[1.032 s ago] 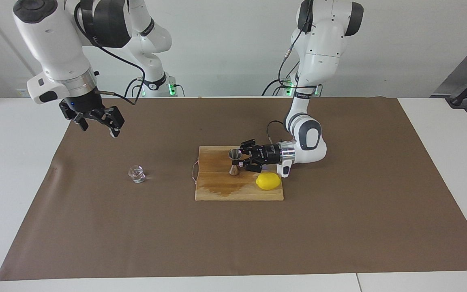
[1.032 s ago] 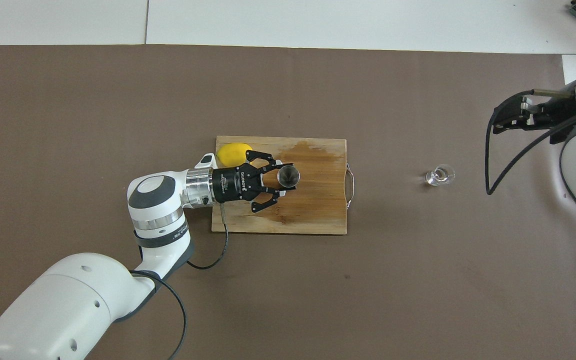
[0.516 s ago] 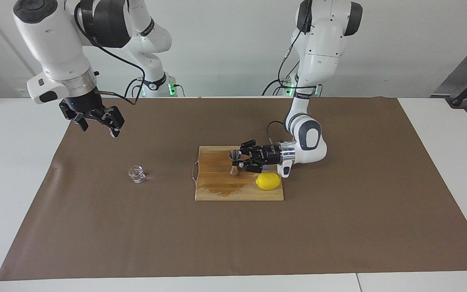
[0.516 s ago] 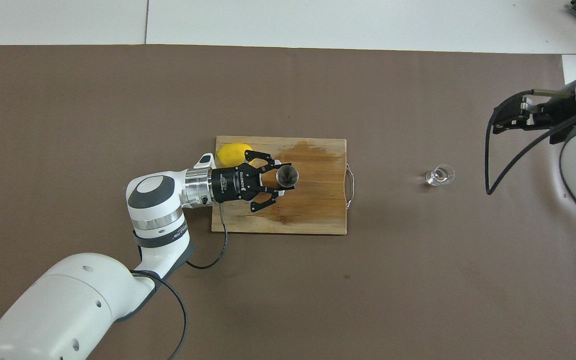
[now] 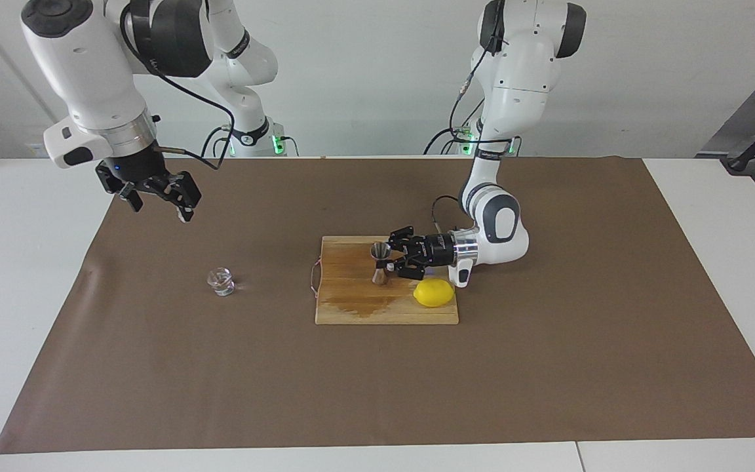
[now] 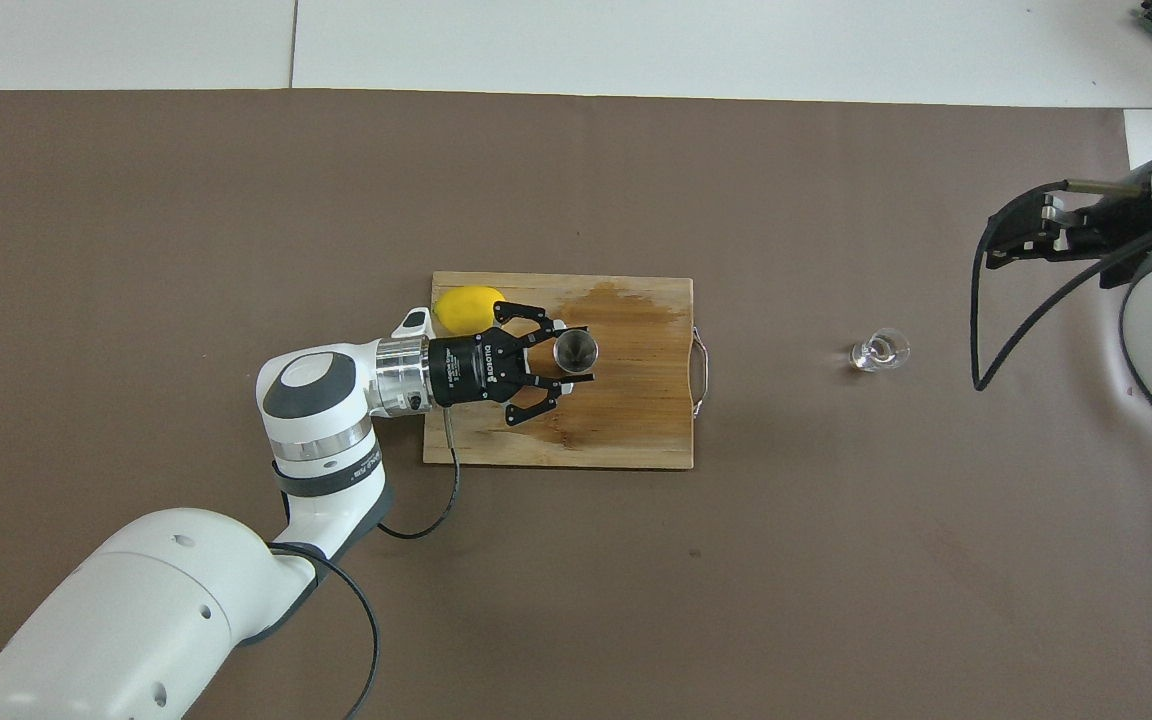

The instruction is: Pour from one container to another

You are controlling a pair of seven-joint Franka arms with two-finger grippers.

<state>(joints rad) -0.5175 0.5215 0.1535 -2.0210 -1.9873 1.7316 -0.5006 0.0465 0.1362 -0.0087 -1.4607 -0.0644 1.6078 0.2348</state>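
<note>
In the facing view, the right pincer (image 5: pixel 158 194) hangs open and empty over the surface at eleven o'clock of the tumbler (image 5: pixel 221 281), ungrasped, while the left pincer's (image 5: pixel 387 261) spread fingers flank the jigger (image 5: pixel 379 261) on the board (image 5: pixel 351 308); next probably calls for fetching the tumbler.

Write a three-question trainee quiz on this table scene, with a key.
1. True or false: the lemon lies on the cutting board.
2. Which gripper is at the jigger? A) left B) right
3. What does the glass tumbler stand on?

Key:
1. True.
2. A: the left gripper is at its waist, fingers apart; the right gripper hangs over the brown mat.
3. The brown mat, toward the right arm's end.
</note>
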